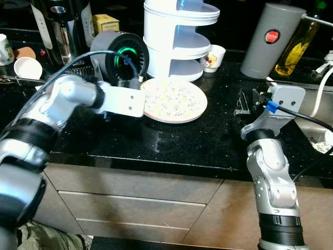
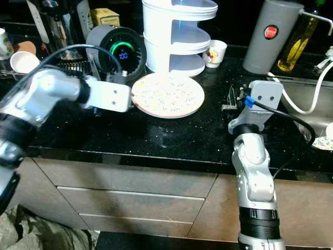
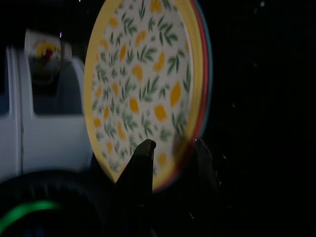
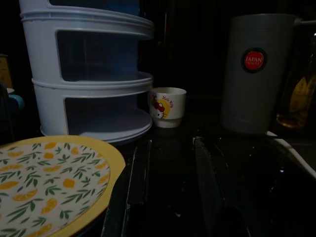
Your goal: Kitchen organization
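Observation:
A round plate (image 1: 174,99) with a yellow rim and a lemon-and-leaf pattern lies on the black counter (image 1: 171,143), in front of a white tiered rack (image 1: 177,36). My left gripper (image 3: 173,148) is at the plate's left edge. One finger (image 3: 143,158) is over the plate's face (image 3: 138,89) and the other is behind the rim, not closed on it. My right gripper (image 1: 245,102) hovers over the counter to the right of the plate. It is open with nothing between its fingers (image 4: 202,163). The plate's edge (image 4: 49,182) shows beside it.
A round black appliance with a green light (image 1: 119,54) stands just behind my left wrist. A small cartoon cup (image 1: 213,56), a grey jug (image 1: 270,39) and an oil bottle (image 1: 296,49) line the back. A sink (image 2: 307,104) is at the right and cups (image 1: 27,66) at the far left.

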### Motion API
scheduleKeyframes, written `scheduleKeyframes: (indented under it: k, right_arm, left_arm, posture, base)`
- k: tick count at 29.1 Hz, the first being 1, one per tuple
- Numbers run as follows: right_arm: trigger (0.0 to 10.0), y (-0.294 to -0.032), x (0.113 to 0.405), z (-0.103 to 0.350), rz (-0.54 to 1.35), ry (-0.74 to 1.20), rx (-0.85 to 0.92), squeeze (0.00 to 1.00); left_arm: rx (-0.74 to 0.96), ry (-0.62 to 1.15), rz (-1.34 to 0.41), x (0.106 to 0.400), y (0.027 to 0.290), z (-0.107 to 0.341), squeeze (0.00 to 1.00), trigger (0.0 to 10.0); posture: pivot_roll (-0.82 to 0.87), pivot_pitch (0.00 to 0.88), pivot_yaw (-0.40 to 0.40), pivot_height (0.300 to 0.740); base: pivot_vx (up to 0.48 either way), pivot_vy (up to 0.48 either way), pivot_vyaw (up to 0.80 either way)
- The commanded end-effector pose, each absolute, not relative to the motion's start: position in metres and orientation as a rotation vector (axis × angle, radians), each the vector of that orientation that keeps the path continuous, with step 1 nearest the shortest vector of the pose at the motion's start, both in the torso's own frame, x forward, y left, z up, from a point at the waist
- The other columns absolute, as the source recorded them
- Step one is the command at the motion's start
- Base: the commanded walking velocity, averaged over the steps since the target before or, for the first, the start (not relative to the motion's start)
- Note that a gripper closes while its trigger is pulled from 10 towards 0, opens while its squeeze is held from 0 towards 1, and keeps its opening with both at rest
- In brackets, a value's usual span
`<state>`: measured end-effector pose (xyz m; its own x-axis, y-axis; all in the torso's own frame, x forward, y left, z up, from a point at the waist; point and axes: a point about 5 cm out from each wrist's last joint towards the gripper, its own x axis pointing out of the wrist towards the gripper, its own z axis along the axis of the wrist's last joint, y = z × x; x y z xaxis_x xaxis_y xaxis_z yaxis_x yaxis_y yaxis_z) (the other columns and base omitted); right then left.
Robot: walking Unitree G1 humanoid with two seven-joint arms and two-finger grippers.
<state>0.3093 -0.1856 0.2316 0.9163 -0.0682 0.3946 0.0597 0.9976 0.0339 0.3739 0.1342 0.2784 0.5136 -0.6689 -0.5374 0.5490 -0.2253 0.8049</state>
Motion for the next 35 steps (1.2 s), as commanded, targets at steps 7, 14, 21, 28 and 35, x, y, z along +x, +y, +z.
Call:
scheduleKeyframes:
  k: [7,14,21,28,35]
  right_arm:
    - [10.0,-0.179,0.299,0.226,-0.071,-0.392,0.006,0.0]
    - [10.0,-0.182,0.294,0.223,-0.101,-0.382,0.007,0.0]
    - [10.0,-0.185,0.293,0.224,-0.12,-0.385,0.004,0.0]
    - [10.0,-0.185,0.292,0.224,-0.132,-0.384,0.013,0.0]
    - [10.0,-0.185,0.294,0.224,-0.136,-0.388,0.021,0.0]
  left_arm:
    - [1.511,-0.143,-1.199,0.378,0.116,0.271,0.01,10.0]
    - [1.584,-0.089,-1.202,0.383,0.119,0.253,0.0,10.0]
    - [1.683,-0.1,-1.024,0.394,0.118,0.239,0.0,9.4]
    - [1.715,-0.211,-0.808,0.404,0.118,0.243,0.0,0.0]
    - [1.636,-0.492,-0.609,0.405,0.117,0.299,0.0,0.0]
  posture:
    - [0.05,0.056,0.01,0.74]
    - [0.03,0.056,0.029,0.74]
    - [0.02,0.053,0.032,0.74]
    - [0.03,0.051,0.036,0.74]
    - [0.05,0.045,0.031,0.74]
  base:
    - [0.0,0.0,0.0]
    - [0.0,0.0,0.0]
    - [0.0,0.0,0.0]
    - [0.0,0.0,0.0]
    - [0.0,0.0,0.0]
